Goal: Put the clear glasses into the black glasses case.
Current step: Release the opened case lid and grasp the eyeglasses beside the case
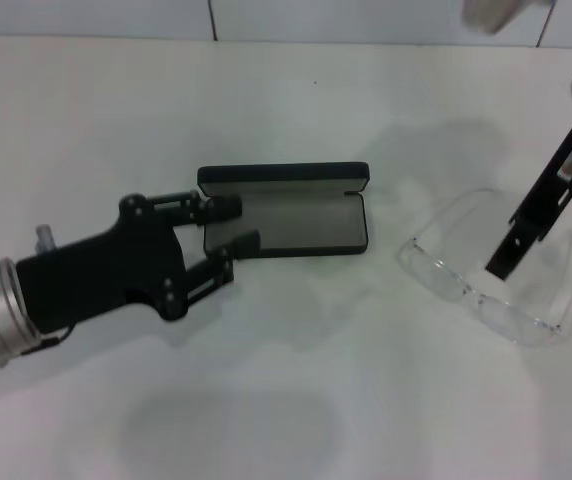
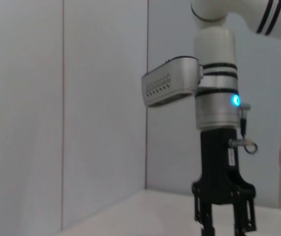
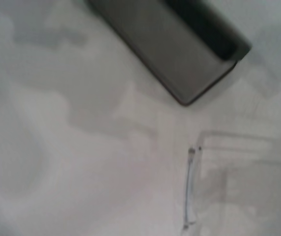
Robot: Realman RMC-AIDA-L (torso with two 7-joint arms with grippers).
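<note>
clear glasses [image 1: 486, 270] under right jaws

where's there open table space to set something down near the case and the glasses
Bare table runs across the whole near edge, and behind the open case up to the wall. A narrower strip lies between the case and the glasses. It is crowded at the case's left end, where the left gripper reaches in, and over the glasses, where the right gripper hangs.
</note>
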